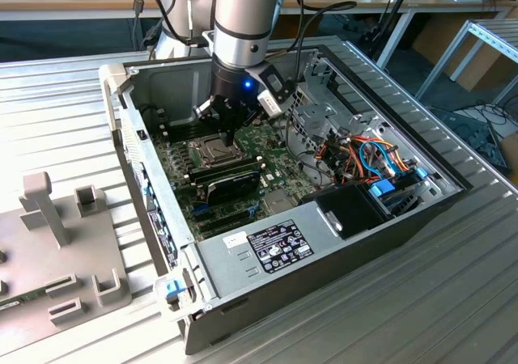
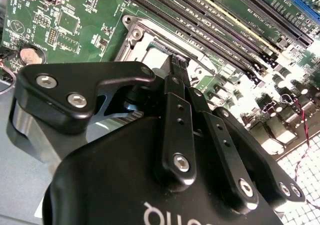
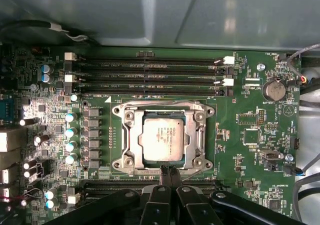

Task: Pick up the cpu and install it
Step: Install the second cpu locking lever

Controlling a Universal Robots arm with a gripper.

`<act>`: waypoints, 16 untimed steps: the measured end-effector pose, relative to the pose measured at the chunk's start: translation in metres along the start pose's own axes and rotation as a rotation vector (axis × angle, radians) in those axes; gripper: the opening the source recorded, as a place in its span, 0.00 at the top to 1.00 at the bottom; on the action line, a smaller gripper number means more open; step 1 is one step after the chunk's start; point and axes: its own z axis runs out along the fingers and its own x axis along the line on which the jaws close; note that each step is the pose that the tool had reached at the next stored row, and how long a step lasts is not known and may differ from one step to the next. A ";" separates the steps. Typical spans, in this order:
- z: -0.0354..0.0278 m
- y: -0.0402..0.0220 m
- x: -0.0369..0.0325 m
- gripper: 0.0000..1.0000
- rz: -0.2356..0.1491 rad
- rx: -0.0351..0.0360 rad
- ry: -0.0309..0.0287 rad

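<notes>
The cpu (image 3: 162, 137), a flat silver-grey square, lies inside the metal socket frame (image 3: 124, 135) on the green motherboard (image 3: 245, 130). My gripper (image 3: 169, 172) hovers just beside the socket's edge, fingers pressed together with nothing between them. In the second wrist view the black fingertips (image 2: 176, 64) meet over the socket frame (image 2: 136, 34), and the chip is hidden behind them. In the exterior view the gripper (image 1: 229, 140) hangs low inside the open computer case, right next to the socket (image 1: 205, 147).
Long memory slots (image 3: 150, 77) run beside the socket, with a row of capacitors (image 3: 70, 132) on another side. The case walls (image 1: 154, 210), a black power supply (image 1: 348, 206) and bundled cables (image 1: 364, 158) crowd the exterior view's right. A grey fixture (image 1: 57, 243) stands outside on the exterior view's left.
</notes>
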 end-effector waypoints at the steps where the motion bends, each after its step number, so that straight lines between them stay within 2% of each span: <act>1: -0.0003 -0.0001 0.0000 0.89 0.000 0.0001 0.0001; 6: -0.0051 -0.0002 -0.0002 0.89 0.000 -0.0003 -0.0001; 16: -0.0053 -0.0002 0.0017 0.89 0.000 -0.0002 0.0000</act>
